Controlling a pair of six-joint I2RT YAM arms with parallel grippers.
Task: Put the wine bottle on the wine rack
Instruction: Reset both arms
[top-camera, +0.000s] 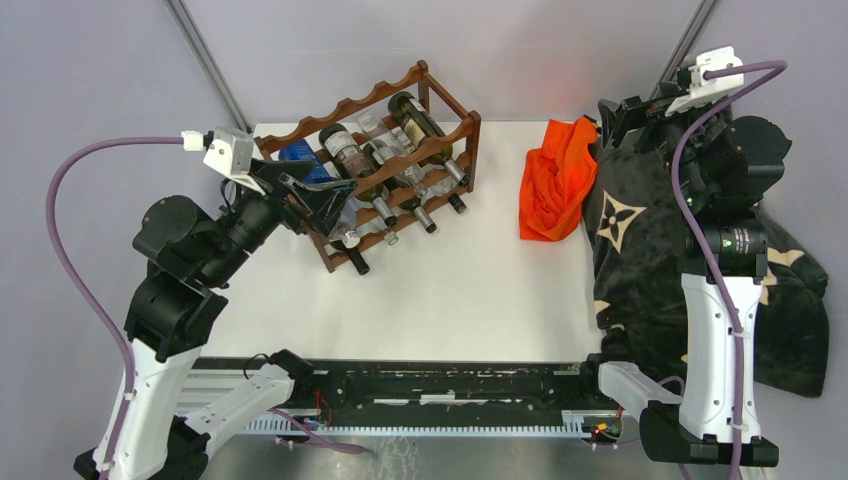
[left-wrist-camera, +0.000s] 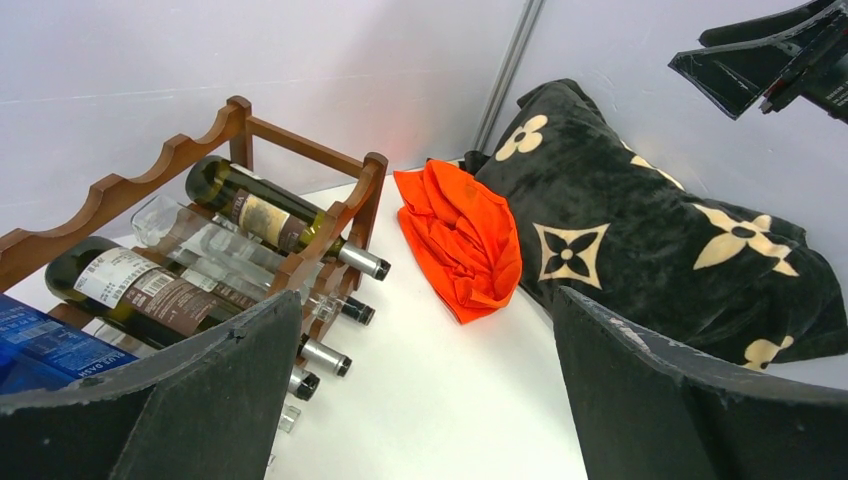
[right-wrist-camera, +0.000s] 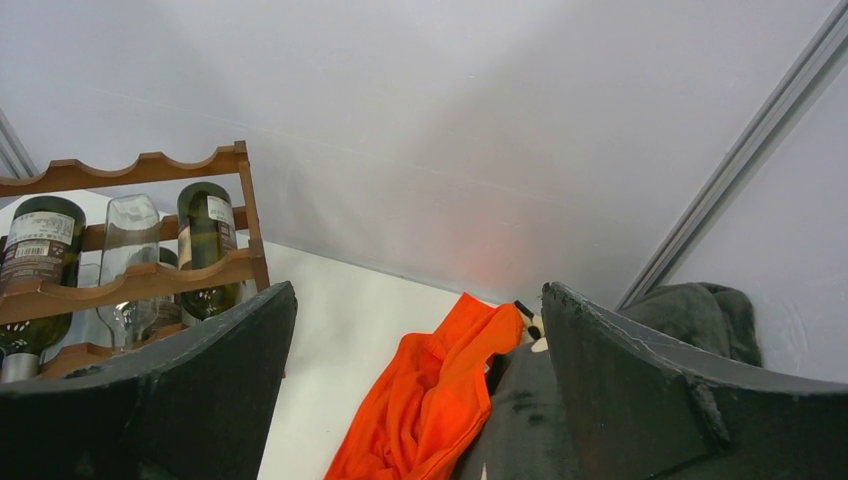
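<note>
On the rack (top-camera: 345, 107), bottles (top-camera: 345, 150) are lying seated, seemingly leaving nothing undone, while left pincer (left-wrist-camera: 425, 400) and right pincer (right-wrist-camera: 420, 390) are gaping empty.

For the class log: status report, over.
Left gripper open, right gripper open, both empty. Reddish-brown wooden wine rack holds glass bottles. Orange cloth lies apart.
</note>
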